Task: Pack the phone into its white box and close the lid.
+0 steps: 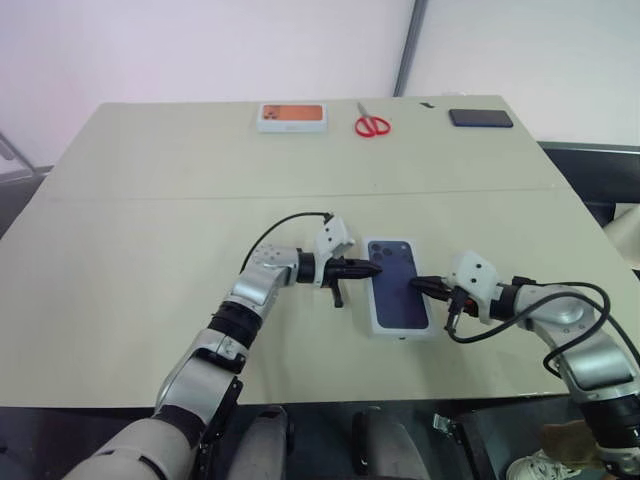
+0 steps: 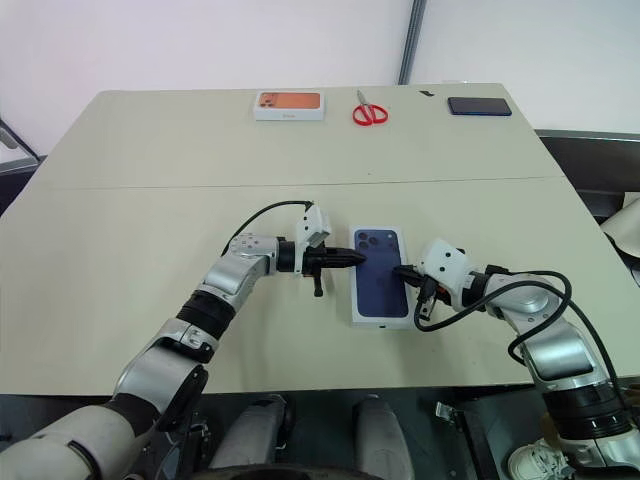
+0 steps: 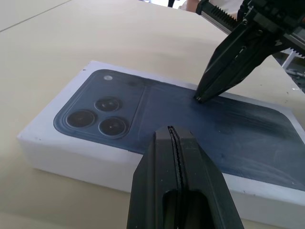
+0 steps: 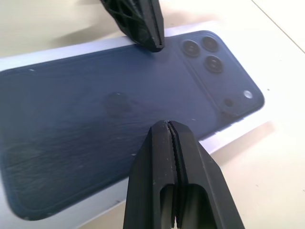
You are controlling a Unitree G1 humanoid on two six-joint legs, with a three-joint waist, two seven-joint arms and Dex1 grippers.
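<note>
Though lid (image 1: 398,285) sits closed, both tips crowd edges — tabletop (image 1: 150,220) around open.

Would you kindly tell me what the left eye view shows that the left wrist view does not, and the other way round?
Left eye view alone: the whole table with, along its far edge, the orange-printed white box, the red-handled scissors and the black handset.

Left wrist view alone: a close look at the three camera lenses in the phone picture on the lid, and the right claw's tip touching that picture.

Both: the lid lying picture-side up, with the shut left claw and shut right claw apart at its opposite long edges.
</note>
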